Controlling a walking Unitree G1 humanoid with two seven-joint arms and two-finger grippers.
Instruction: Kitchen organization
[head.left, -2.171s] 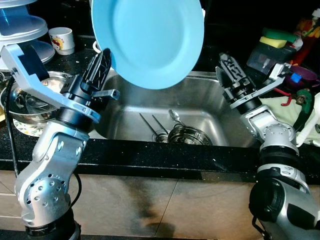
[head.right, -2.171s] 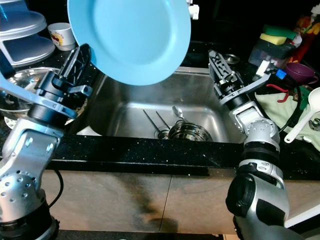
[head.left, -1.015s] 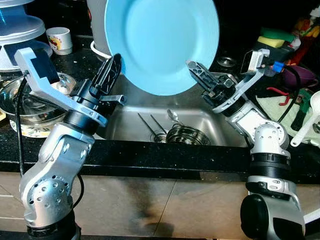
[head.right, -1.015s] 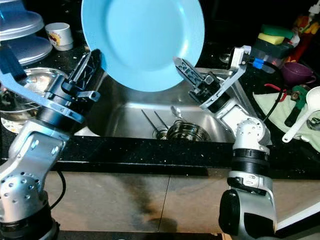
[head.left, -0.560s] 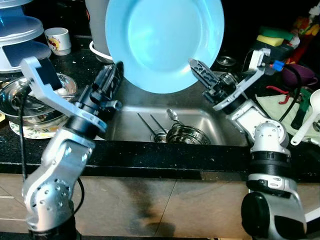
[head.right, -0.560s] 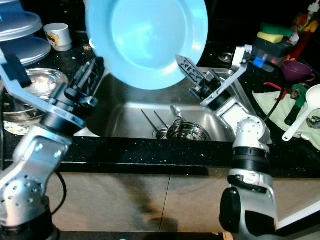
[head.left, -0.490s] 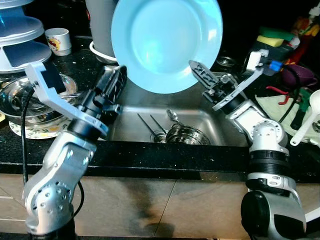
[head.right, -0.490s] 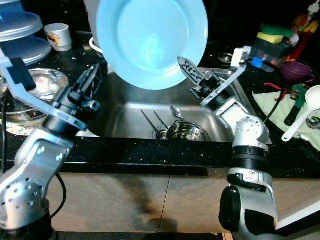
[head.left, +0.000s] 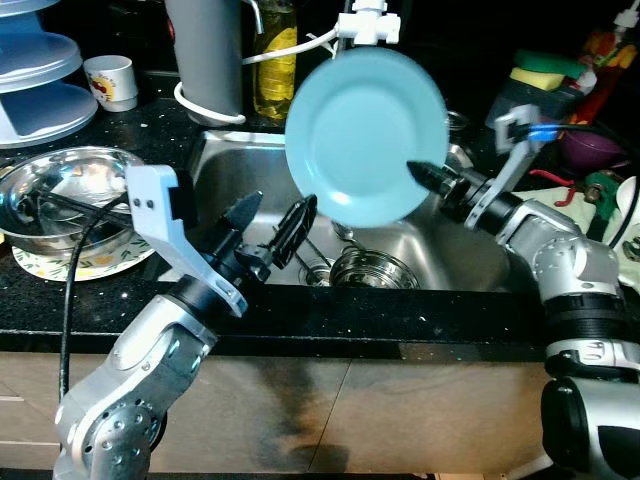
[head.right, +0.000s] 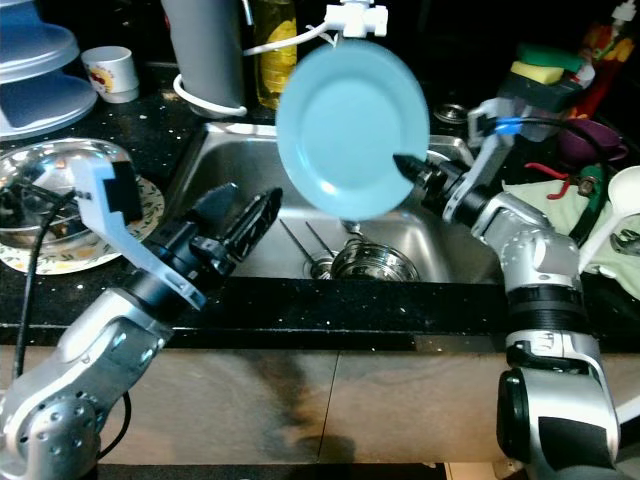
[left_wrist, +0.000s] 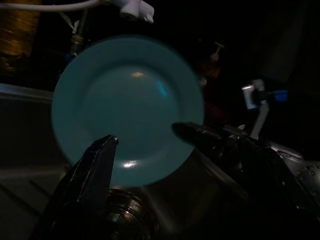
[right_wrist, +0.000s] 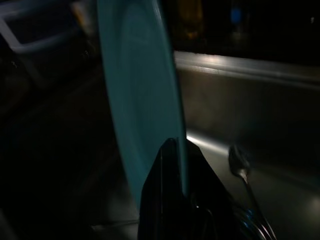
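Light-blue round plate (head.left: 365, 138), upright

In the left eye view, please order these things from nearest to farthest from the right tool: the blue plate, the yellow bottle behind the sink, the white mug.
1. The blue plate: held at its rim by the right tool, above the sink.
2. The yellow bottle: behind the sink, toward the robot's left.
3. The white mug: far on the left counter, at the back.

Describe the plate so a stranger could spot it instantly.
Find the steel sink in the black counter. Above it, under the white tap head, the right pincer grips a light blue plate by its rim, upright; it is the one large blue disc held in the air.
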